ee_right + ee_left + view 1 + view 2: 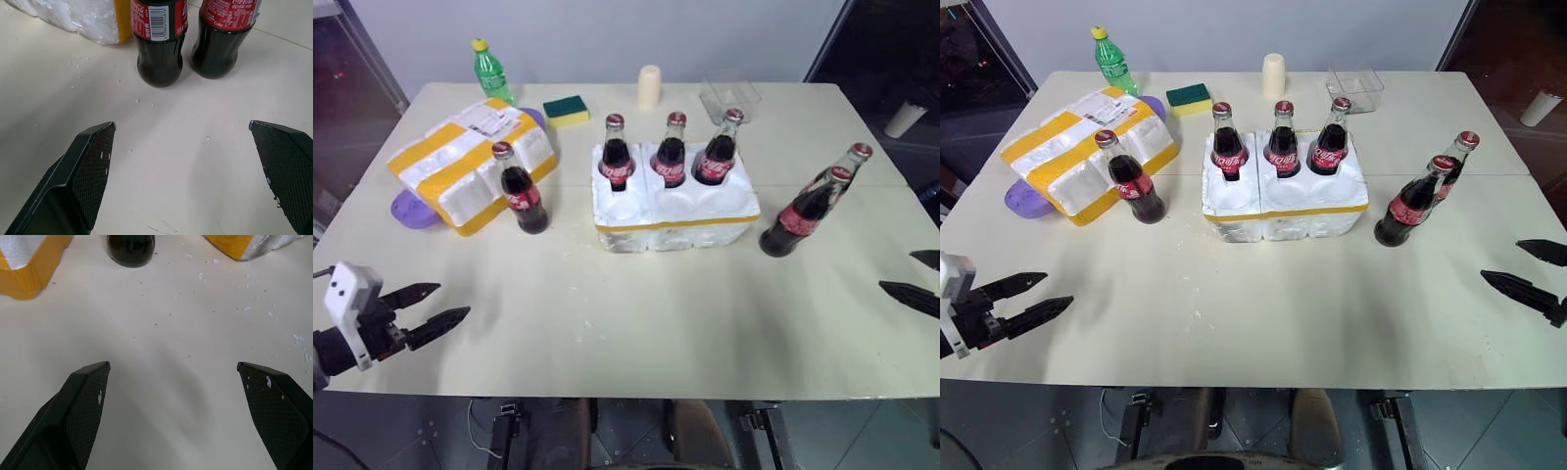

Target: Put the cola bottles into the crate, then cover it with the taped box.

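Mid-loading: three dark glass cola bottles (1283, 137) seated in white foam crate (1283, 201). Next, left gripper, spread like right gripper, to lone bottle beside taped box.

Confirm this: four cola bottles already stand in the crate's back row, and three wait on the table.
Wrong on the count: three cola bottles stand in the crate, not four, as the right eye view shows. Three do wait on the table.
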